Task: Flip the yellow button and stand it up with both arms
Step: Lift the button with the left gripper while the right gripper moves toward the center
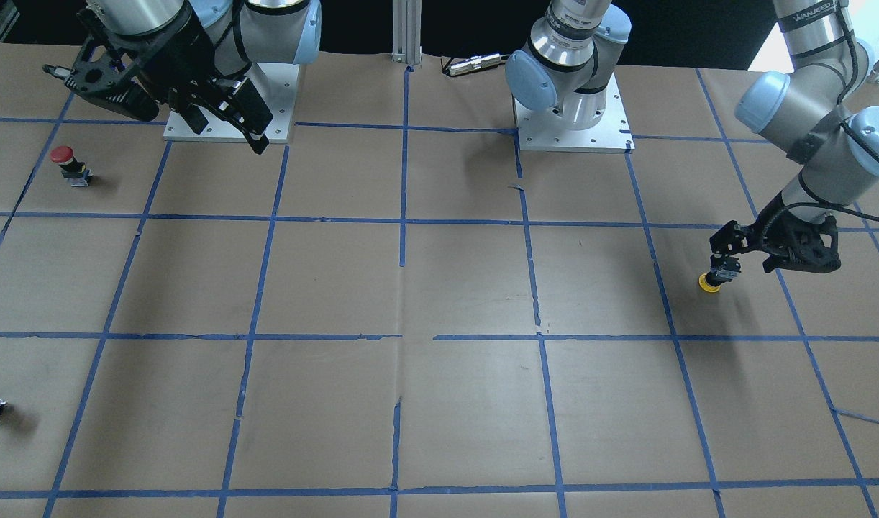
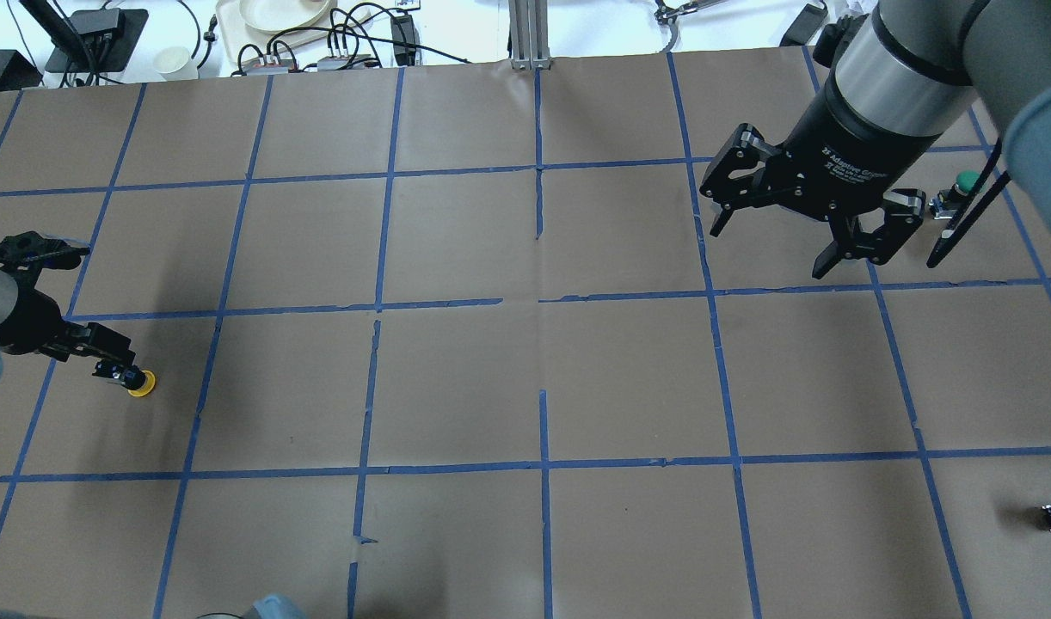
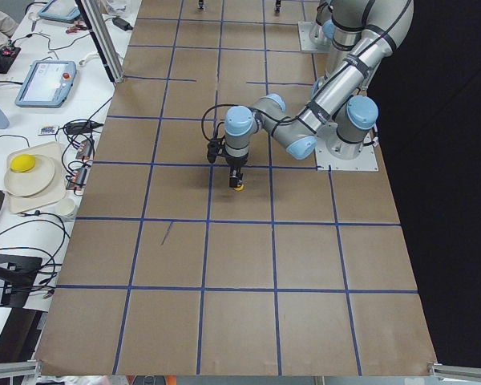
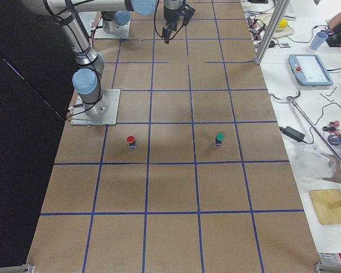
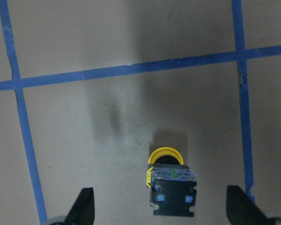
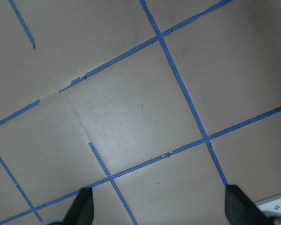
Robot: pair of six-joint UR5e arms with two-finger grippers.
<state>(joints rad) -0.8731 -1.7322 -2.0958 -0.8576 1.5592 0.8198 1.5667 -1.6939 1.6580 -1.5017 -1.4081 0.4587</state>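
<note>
A: Where does the yellow-capped push-button with grey-blue block (image 5: 172,190) stand?
B: Below the wide-spread fingers (image 5: 85,206) of the left claw (image 5: 159,206), untouched; cap on the brown paper surface (image 5: 107,112), axis near upright. The right claw (image 6: 159,206), equally wide, hangs well apart.

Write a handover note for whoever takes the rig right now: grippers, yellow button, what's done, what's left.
Left gripper: open, fingers still above the yellow button, not touching it.
Right gripper: open, empty, raised over the table, far from the button.
Button: appears cap down on the paper, block up.
Done: left gripper positioned above it.
Left, apparently: grasp it, flip it using both arms, stand it.
</note>
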